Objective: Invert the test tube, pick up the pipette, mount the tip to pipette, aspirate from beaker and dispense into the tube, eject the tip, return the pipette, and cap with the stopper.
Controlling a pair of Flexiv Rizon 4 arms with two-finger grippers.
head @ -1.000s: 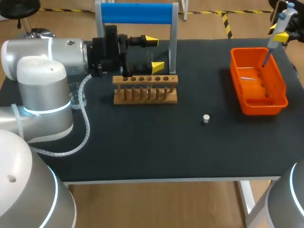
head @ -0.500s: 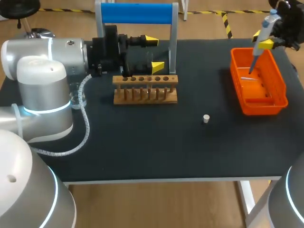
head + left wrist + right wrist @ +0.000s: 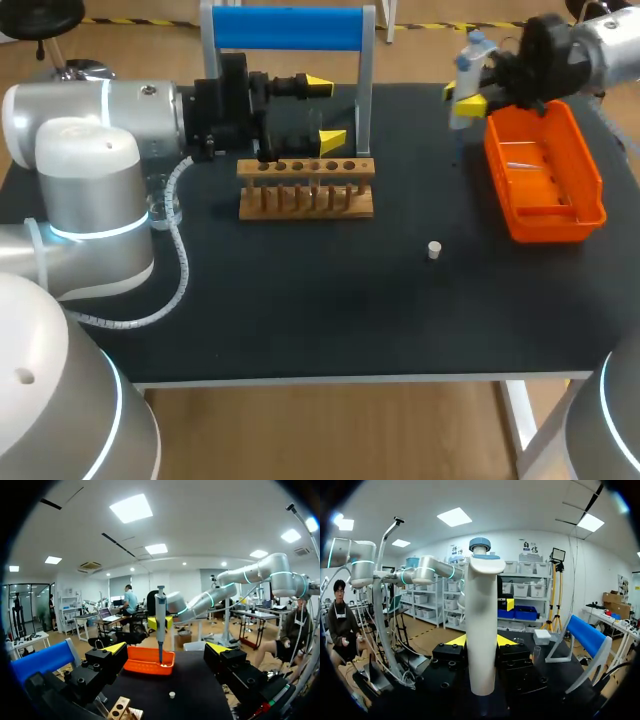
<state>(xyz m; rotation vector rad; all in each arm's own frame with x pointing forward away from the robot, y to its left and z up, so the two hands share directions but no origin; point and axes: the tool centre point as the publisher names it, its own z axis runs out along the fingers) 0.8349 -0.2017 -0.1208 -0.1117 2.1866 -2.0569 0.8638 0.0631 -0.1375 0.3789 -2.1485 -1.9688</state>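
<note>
Left gripper (image 3: 325, 112), fingers apart and empty, hangs just behind the wooden rack (image 3: 306, 187). Well right of the rack, the right gripper (image 3: 462, 97) clamps the pipette (image 3: 468, 62) upright. Keeping it vertical and steady should protect its tip on the way.

Head camera high behind, looking down on table (image 3: 300, 310); wrist cameras low, level; all three show pipette (image 3: 470, 65).
</note>
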